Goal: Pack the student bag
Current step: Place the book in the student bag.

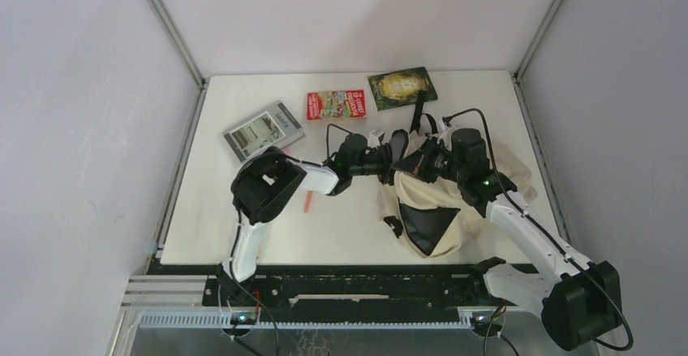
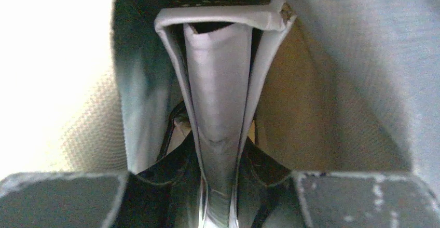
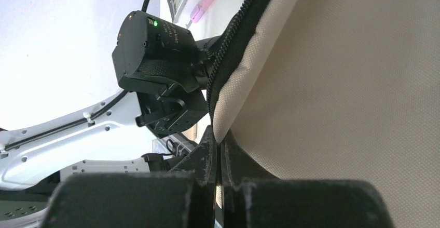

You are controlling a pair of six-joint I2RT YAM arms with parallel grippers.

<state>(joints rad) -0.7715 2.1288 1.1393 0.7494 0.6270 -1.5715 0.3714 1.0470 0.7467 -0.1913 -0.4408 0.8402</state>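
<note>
You had the bag (image 1: 458, 234) lying at the right of the table (image 1: 349, 226), your right gripper (image 3: 218, 186) clenched on its zippered edge and your left gripper (image 2: 220, 199) grasping a grey book (image 2: 220, 82) inside its mouth.

The top camera looks down from high behind the near edge over the whole table (image 1: 357, 226). The 2 wrist cameras (very close) share the student bag (image 3: 363, 82).
</note>
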